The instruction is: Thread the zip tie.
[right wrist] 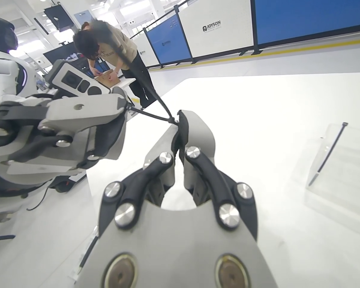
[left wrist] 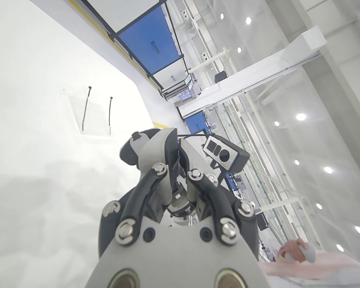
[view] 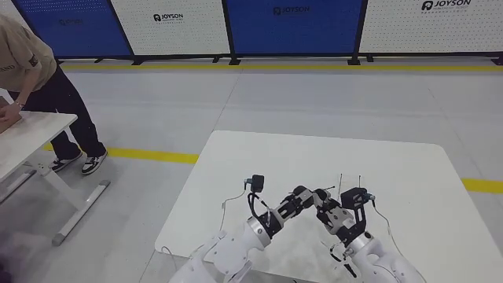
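Both arms meet fingertip to fingertip above the white table, with the left gripper and right gripper each pinched shut on the black zip tie.

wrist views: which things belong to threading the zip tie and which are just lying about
In the job: thin black plastic zip tie, held between left gripper and right gripper.
Lying about: two spare black zip ties on a clear plastic tray on the white table.
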`<action>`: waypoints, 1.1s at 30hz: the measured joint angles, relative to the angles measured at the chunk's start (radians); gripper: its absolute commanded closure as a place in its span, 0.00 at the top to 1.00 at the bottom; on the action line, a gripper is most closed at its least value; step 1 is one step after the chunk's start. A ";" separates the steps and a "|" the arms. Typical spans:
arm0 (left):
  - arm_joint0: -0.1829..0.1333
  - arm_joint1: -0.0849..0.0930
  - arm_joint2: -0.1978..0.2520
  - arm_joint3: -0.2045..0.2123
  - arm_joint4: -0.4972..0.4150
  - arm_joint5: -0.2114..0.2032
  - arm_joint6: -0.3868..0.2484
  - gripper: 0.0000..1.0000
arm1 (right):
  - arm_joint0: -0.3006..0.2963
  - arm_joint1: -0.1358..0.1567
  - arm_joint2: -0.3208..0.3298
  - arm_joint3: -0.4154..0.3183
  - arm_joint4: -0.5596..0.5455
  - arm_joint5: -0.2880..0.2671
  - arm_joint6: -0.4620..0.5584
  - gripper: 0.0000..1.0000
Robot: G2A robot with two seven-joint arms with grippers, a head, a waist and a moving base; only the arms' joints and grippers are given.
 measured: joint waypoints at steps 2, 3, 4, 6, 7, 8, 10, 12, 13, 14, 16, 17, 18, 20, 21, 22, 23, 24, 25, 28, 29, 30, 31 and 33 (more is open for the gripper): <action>0.004 0.001 -0.002 -0.002 0.002 -0.010 -0.003 0.00 | 0.002 0.000 -0.003 0.003 0.003 -0.002 0.005 0.00; 0.005 0.001 -0.002 -0.002 0.002 -0.013 -0.004 0.00 | 0.003 0.000 -0.005 0.004 0.004 -0.003 0.007 0.00; 0.007 0.002 -0.003 -0.003 0.002 -0.017 -0.004 0.00 | 0.005 0.000 -0.007 0.005 0.004 -0.004 0.008 0.00; 0.009 0.002 -0.005 -0.004 0.001 -0.023 -0.004 0.00 | 0.006 -0.001 -0.010 0.007 0.002 -0.004 0.009 0.00; 0.011 0.003 -0.006 -0.004 0.000 -0.026 -0.004 0.00 | 0.007 -0.001 -0.013 0.009 0.000 -0.004 0.010 0.00; 0.013 0.003 -0.007 -0.005 0.000 -0.029 -0.004 0.00 | 0.008 -0.001 -0.014 0.010 -0.002 -0.003 0.011 0.00; 0.016 0.004 -0.009 -0.007 0.000 -0.034 -0.003 0.00 | 0.009 -0.001 -0.018 0.013 -0.005 -0.002 0.013 0.00; 0.020 0.005 -0.010 -0.010 0.001 -0.038 -0.002 0.00 | 0.011 -0.001 -0.022 0.016 -0.007 -0.001 0.014 0.00; 0.023 0.005 -0.012 -0.013 0.001 -0.042 -0.001 0.00 | 0.012 -0.001 -0.024 0.018 -0.007 -0.001 0.014 0.00; 0.025 0.006 -0.012 -0.015 0.002 -0.044 0.000 0.00 | 0.012 -0.001 -0.025 0.019 -0.007 -0.001 0.015 0.00; 0.029 0.007 -0.015 -0.018 0.002 -0.049 0.001 0.00 | 0.013 -0.002 -0.028 0.023 -0.008 0.000 0.016 0.00; 0.030 0.007 -0.015 -0.020 0.003 -0.051 0.001 0.00 | 0.014 -0.002 -0.029 0.024 -0.009 0.000 0.017 0.00; 0.032 0.007 -0.016 -0.020 0.003 -0.052 0.001 0.00 | 0.015 -0.002 -0.030 0.026 -0.010 0.000 0.018 0.00; 0.034 0.008 -0.017 -0.022 0.002 -0.054 0.002 0.00 | 0.016 -0.001 -0.032 0.030 -0.012 0.001 0.022 0.00; 0.035 0.008 -0.017 -0.023 0.002 -0.055 0.002 0.00 | 0.016 -0.001 -0.032 0.033 -0.012 0.001 0.023 0.00; 0.037 0.008 -0.017 -0.025 0.002 -0.057 0.003 0.00 | 0.018 -0.001 -0.033 0.036 -0.013 0.002 0.026 0.00; 0.039 0.008 -0.017 -0.027 0.001 -0.059 0.004 0.00 | 0.019 -0.001 -0.034 0.039 -0.013 0.003 0.029 0.00; 0.040 0.009 -0.017 -0.029 0.001 -0.060 0.004 0.00 | 0.021 -0.001 -0.035 0.042 -0.013 0.003 0.031 0.00; 0.042 0.009 -0.017 -0.031 0.002 -0.062 0.004 0.00 | 0.023 -0.002 -0.037 0.045 -0.013 0.004 0.034 0.00; 0.045 0.010 -0.018 -0.033 0.002 -0.065 0.006 0.00 | 0.029 -0.002 -0.040 0.054 -0.012 0.005 0.035 0.00; 0.045 0.010 -0.018 -0.034 0.002 -0.066 0.006 0.00 | 0.030 -0.002 -0.041 0.058 -0.011 0.005 0.034 0.00; 0.046 0.010 -0.018 -0.034 0.002 -0.066 0.006 0.00 | 0.032 -0.003 -0.041 0.062 -0.010 0.006 0.034 0.00; 0.046 0.010 -0.018 -0.035 0.001 -0.067 0.006 0.00 | 0.035 -0.003 -0.043 0.068 -0.011 0.008 0.035 0.00; 0.048 0.010 -0.018 -0.038 0.001 -0.068 0.007 0.00 | 0.040 -0.004 -0.046 0.077 -0.017 0.014 0.036 0.00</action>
